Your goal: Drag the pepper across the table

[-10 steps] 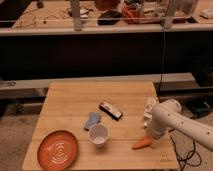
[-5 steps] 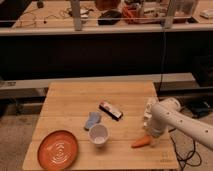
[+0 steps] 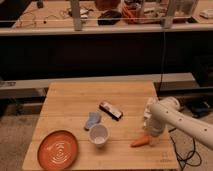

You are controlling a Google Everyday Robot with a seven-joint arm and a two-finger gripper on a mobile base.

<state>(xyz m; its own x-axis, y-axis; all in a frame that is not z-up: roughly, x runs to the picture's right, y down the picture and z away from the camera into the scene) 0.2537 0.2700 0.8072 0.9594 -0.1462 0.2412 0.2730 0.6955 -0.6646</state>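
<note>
The pepper, a small orange cone, lies near the front right of the light wooden table. My gripper hangs from the white arm that reaches in from the right. It points down at the pepper's right, thicker end and is shut. The arm's wrist hides the contact, so I cannot tell whether the pepper is pinched or only touched.
A white cup stands left of the pepper, with a blue cloth-like item and a dark flat packet behind it. An orange plate sits at the front left corner. A cluttered workbench runs along the back.
The pepper and the gripper have barely moved. Nothing else has moved.
</note>
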